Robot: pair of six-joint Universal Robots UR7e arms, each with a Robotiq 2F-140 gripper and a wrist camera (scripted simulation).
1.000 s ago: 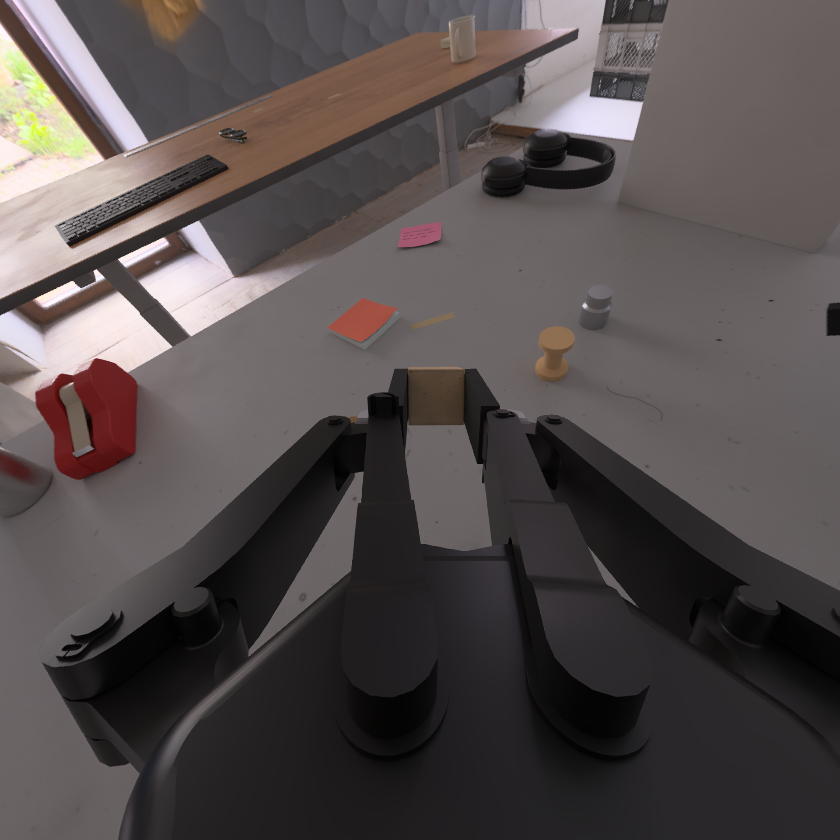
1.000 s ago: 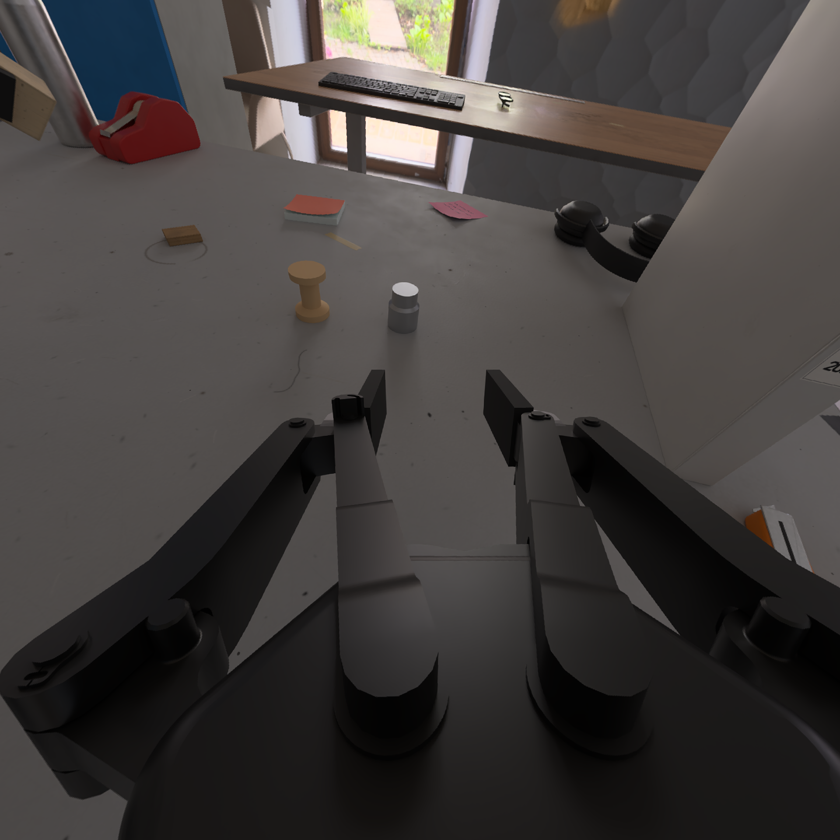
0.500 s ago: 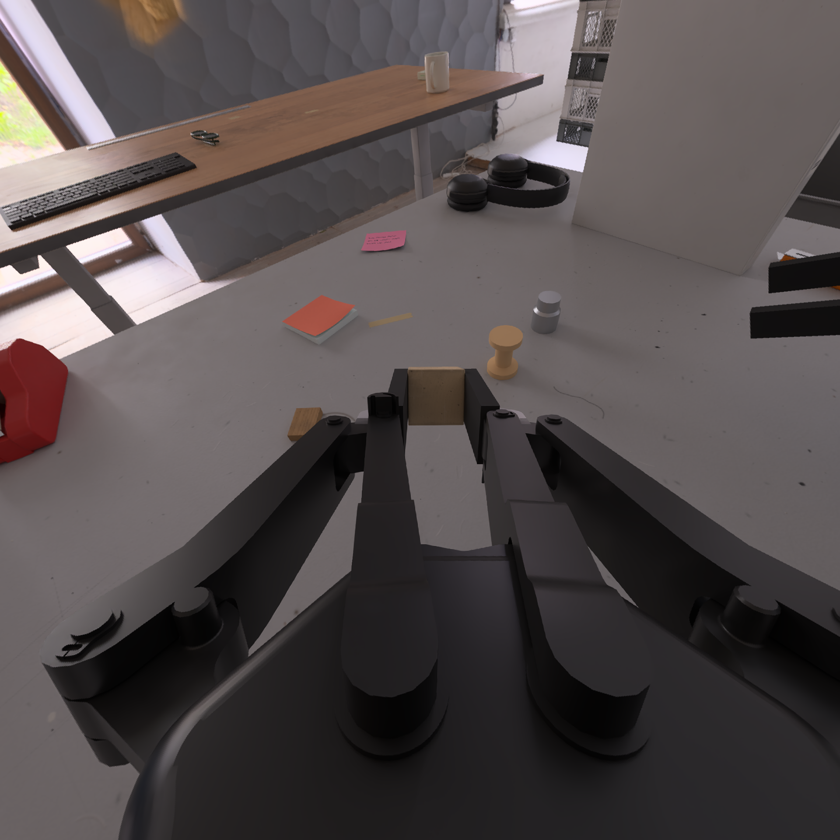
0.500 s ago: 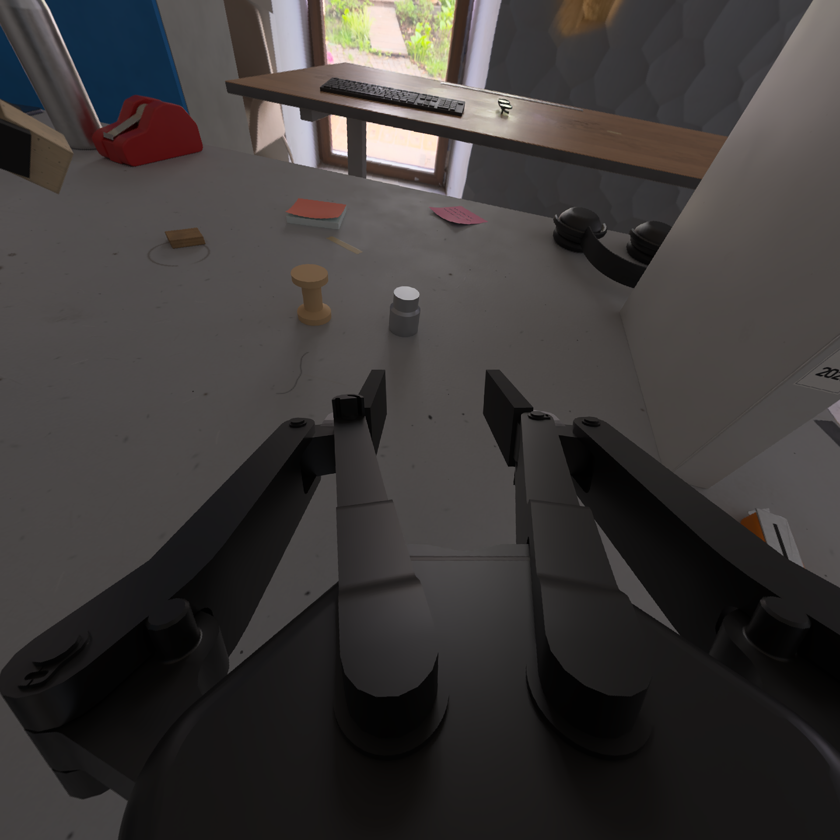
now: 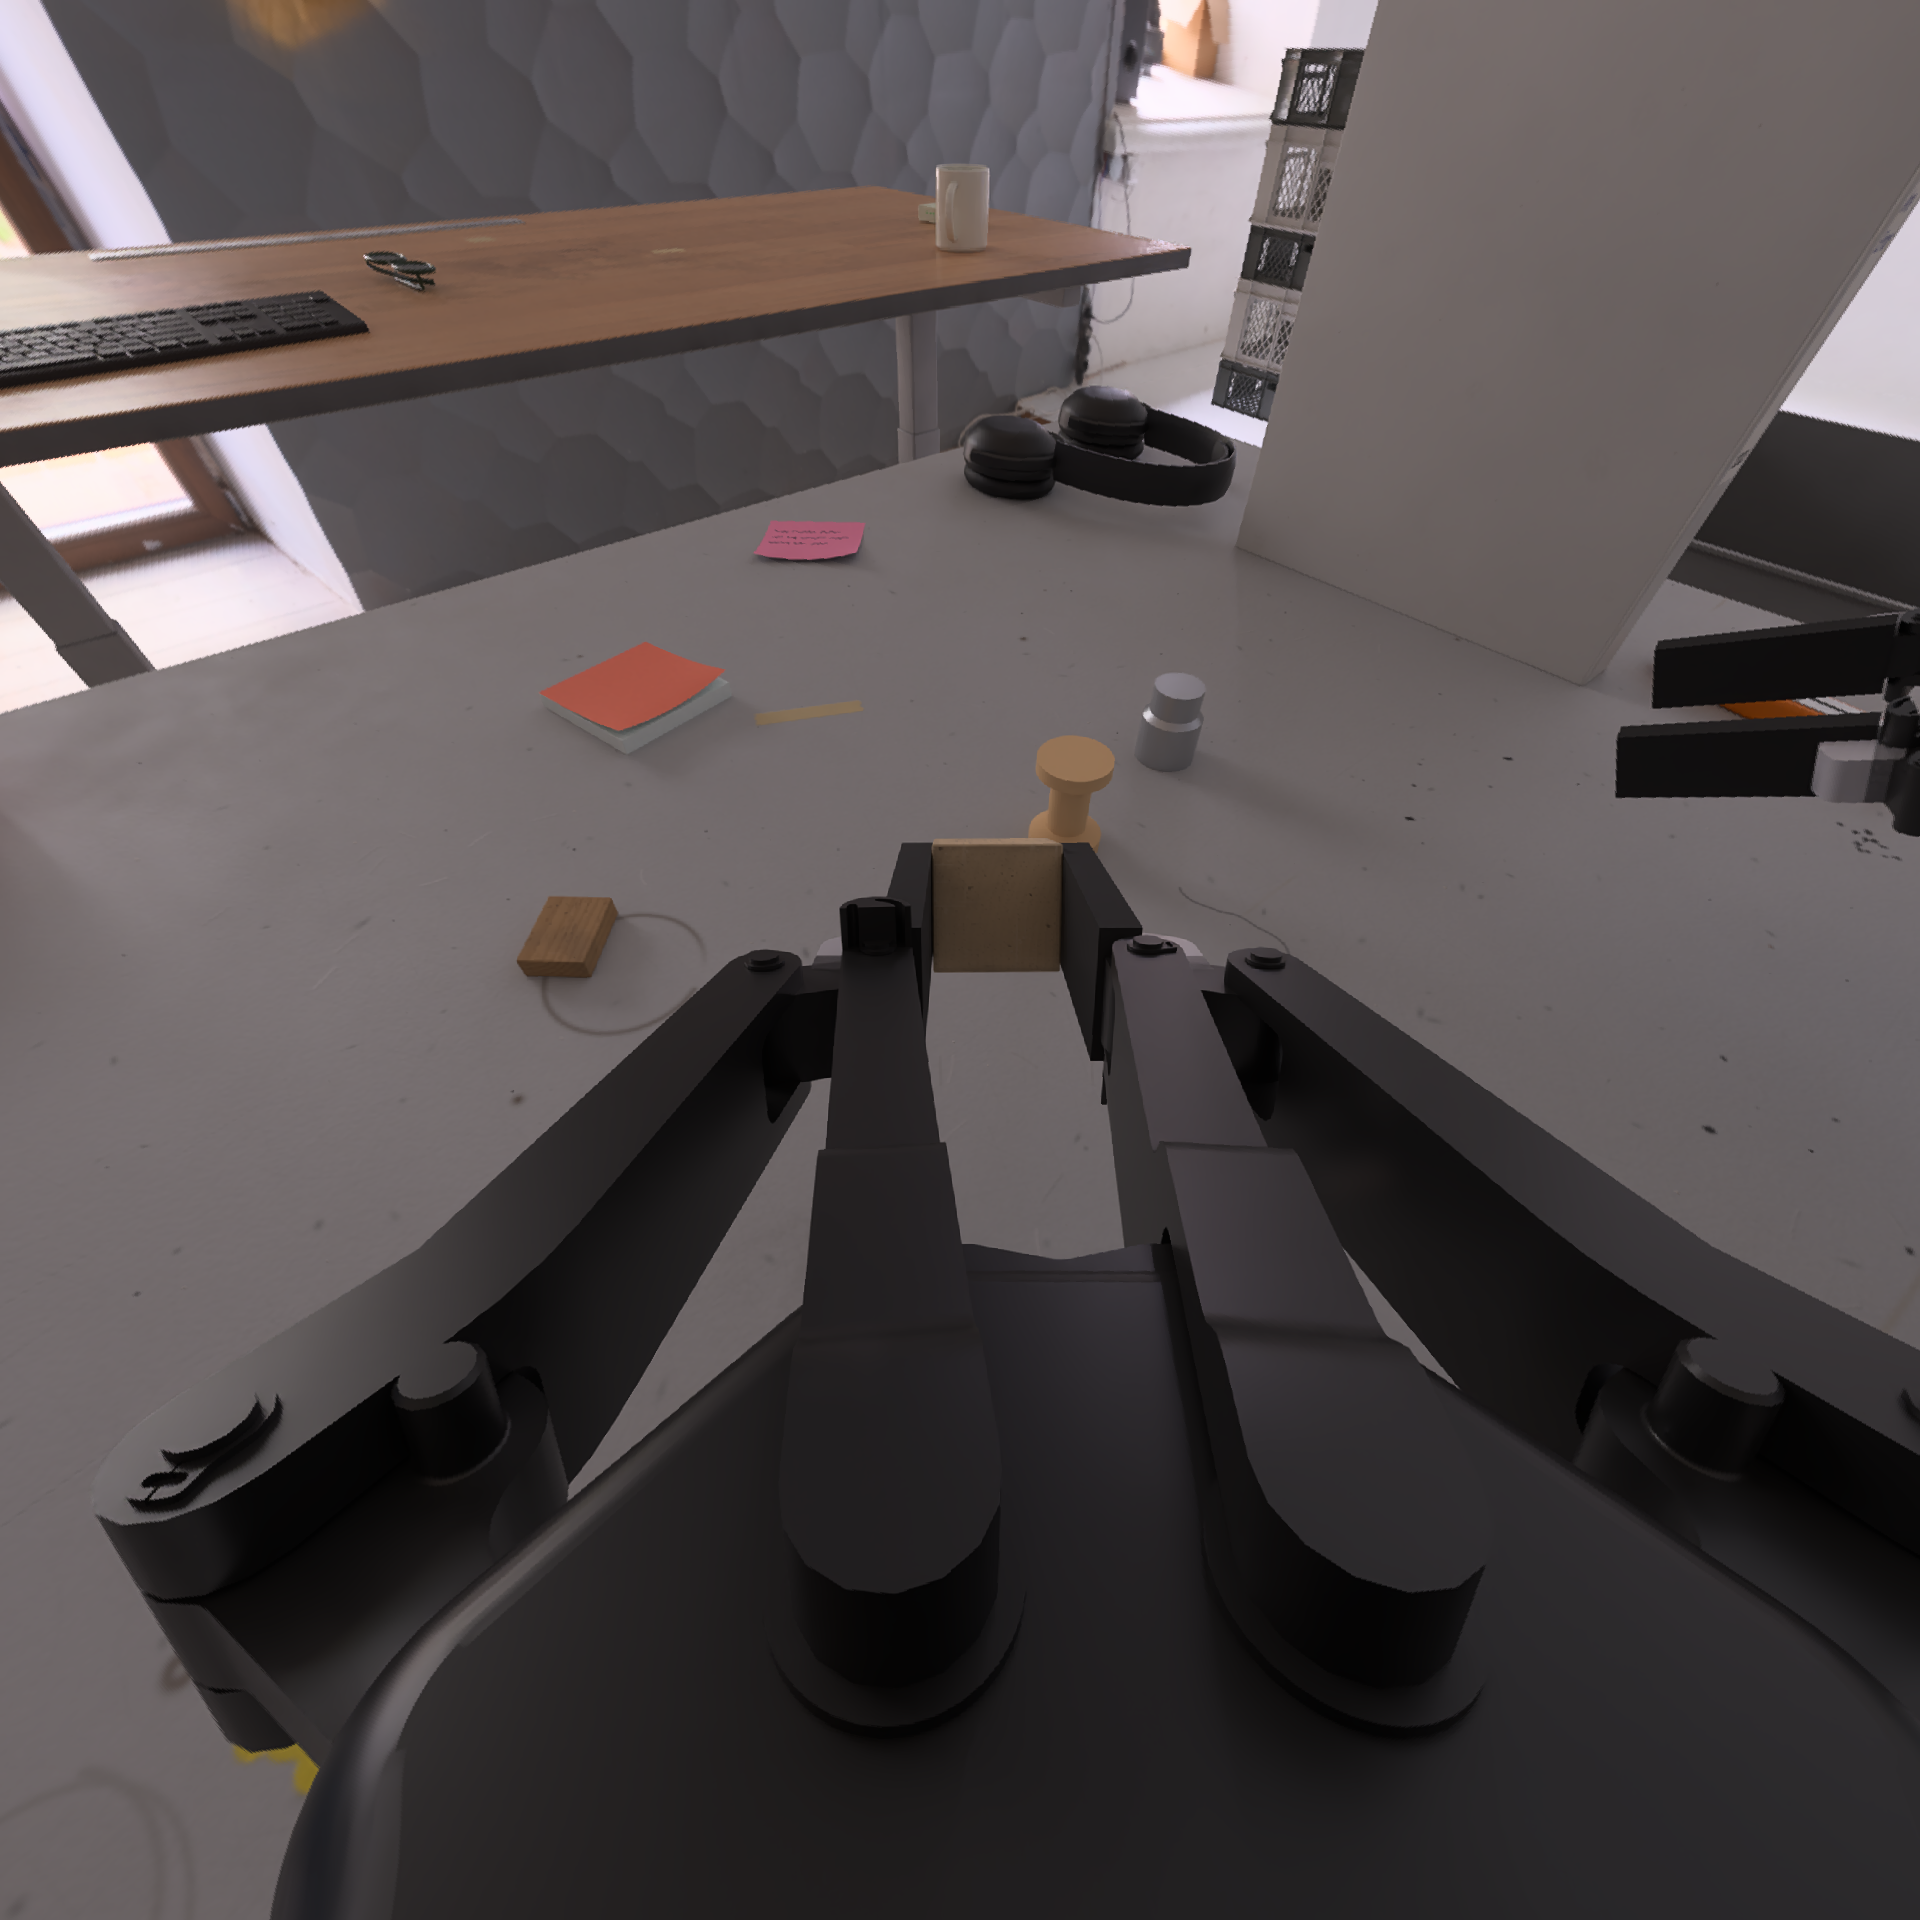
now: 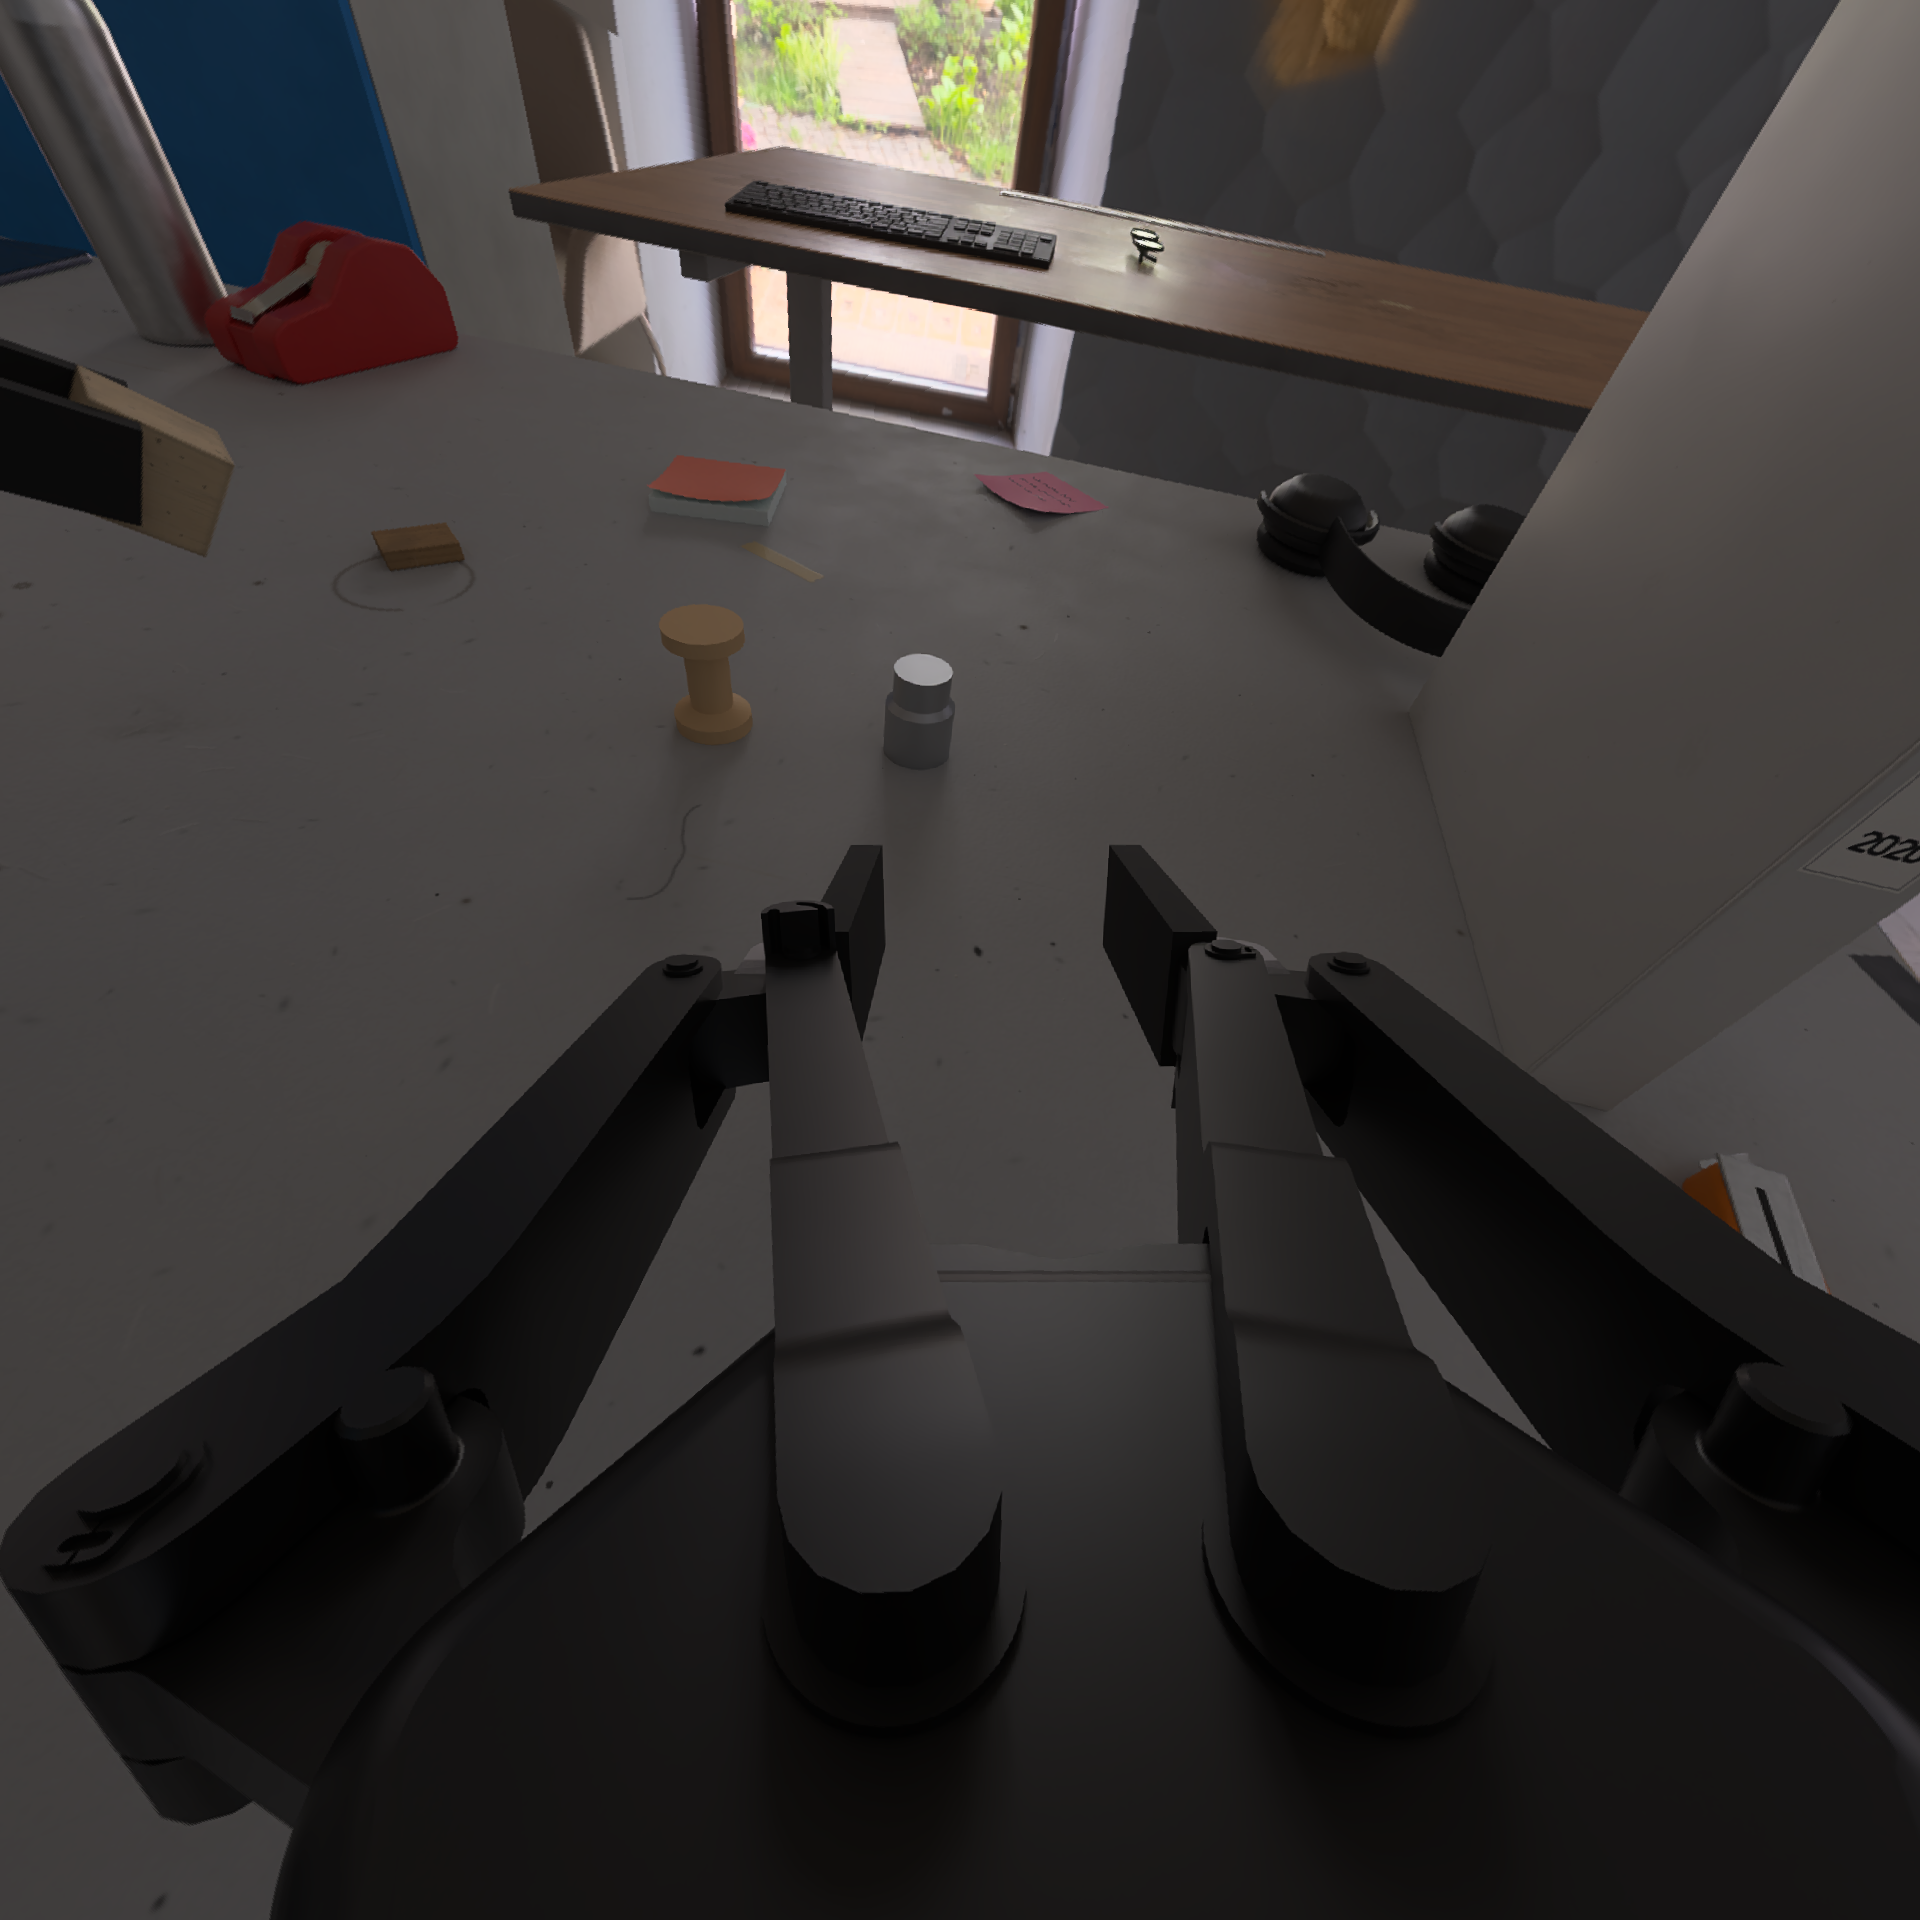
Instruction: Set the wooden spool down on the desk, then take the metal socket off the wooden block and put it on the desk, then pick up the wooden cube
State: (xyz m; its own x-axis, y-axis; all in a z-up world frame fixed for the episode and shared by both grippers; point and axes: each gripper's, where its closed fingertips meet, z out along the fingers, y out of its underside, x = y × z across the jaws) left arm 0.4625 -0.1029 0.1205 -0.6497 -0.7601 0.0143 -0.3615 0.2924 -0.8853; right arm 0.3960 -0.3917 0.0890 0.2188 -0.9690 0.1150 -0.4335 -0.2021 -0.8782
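My left gripper (image 5: 995, 909) is shut on the wooden cube (image 5: 995, 906) and holds it above the desk; the cube also shows at the left edge of the right wrist view (image 6: 171, 473). The wooden spool (image 5: 1070, 792) stands upright on the desk just beyond the cube, and shows in the right wrist view (image 6: 708, 673). The metal socket (image 5: 1170, 721) stands upright on the desk to the spool's right, ahead of my right gripper (image 6: 994, 914), which is open and empty above the desk. The flat wooden block (image 5: 566, 936) lies bare to the left.
A red notepad (image 5: 636, 694), a pink sticky note (image 5: 810, 540) and black headphones (image 5: 1101, 457) lie farther back. A tall white panel (image 5: 1558, 343) stands at the right. A red tape dispenser (image 6: 327, 307) and a metal cylinder (image 6: 114, 197) are at the far left.
The left gripper, still holding the cube, has swung to the right, so the scene slid left and the wooden block came into view. The right gripper has stayed nearly still and open.
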